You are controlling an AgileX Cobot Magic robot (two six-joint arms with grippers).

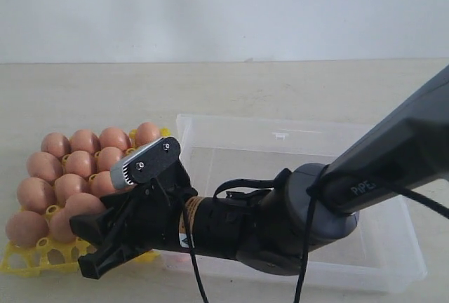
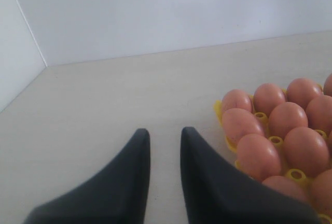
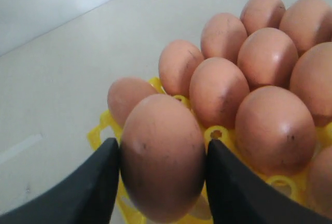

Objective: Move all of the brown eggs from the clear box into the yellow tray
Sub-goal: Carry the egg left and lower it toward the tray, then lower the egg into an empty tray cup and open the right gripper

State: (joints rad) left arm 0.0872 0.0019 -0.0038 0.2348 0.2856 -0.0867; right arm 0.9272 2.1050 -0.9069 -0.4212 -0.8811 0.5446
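Jaws of right gripper point(image 3: 162, 182) clamp 1 pinkish-brown egg point(image 3: 161, 125) over square yellow plastic tray point(image 3: 99, 131), 5 o'clock corner; recommend lowering vertically, releasing gently. Left gripper point(image 2: 164, 131): narrow, empty.

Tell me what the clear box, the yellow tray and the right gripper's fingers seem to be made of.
The clear box: probably thin plastic, transparent and glossy; the table shows through it. The yellow tray: likely moulded plastic, opaque, with a slight shine on its pegs. The right gripper's fingers: matt black, plastic or rubber; the look leaves it open.
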